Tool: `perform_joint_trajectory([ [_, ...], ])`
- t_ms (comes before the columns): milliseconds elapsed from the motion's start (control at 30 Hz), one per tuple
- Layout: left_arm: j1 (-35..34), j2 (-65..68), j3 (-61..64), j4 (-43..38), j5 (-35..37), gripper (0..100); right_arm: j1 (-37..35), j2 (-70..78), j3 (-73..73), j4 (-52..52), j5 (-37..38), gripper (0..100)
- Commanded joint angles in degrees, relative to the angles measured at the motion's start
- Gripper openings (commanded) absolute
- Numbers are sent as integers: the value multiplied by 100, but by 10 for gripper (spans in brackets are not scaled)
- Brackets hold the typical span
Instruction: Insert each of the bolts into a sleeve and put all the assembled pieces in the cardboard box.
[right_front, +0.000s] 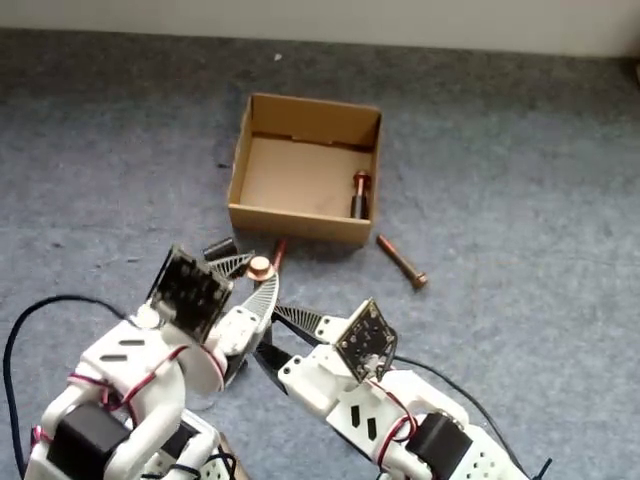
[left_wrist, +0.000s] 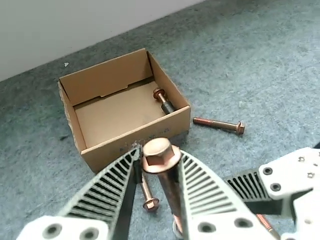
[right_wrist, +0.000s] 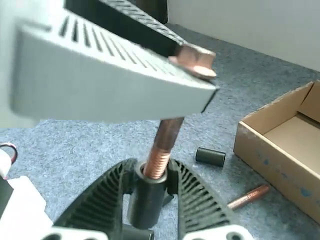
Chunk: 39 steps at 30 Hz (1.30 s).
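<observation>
Bolt (left_wrist: 170, 192) clamped in left gripper (left_wrist: 159, 151), tip inside black sleeve (right_wrist: 146, 199) pinched by right gripper (right_wrist: 150, 165), near side of cardboard box (right_front: 300, 222).

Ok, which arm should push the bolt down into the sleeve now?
Left, probably. Its tool grips the bolt near the head, and the threaded end is at the mouth of the sleeve. The right tool only clamps that sleeve, so it should just hold steady.
</observation>
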Motion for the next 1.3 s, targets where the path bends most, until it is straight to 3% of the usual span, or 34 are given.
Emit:
perform_joint_trajectory([
  [0,374,-1147,409,62,-53,27,22,-84,-365,-22,-26,5],
  [167,356,-1895,1130,97,-26,222,22,-84,-365,-22,-35,5],
  [533,-154,-1974,541,281,-53,236,549,-84,-365,-22,-35,5],
  [667,-848,-1974,418,281,-44,232,1103,-66,-365,-22,-114,5],
  [800,-1543,-1982,1077,237,-53,232,1789,295,-409,-22,-378,5],
  [1033,-2949,-1982,2413,26,-53,231,2738,2211,-998,-611,-387,5],
  [1267,-4215,-1982,3565,-387,-62,231,2923,4330,-2369,-1552,-352,5],
])
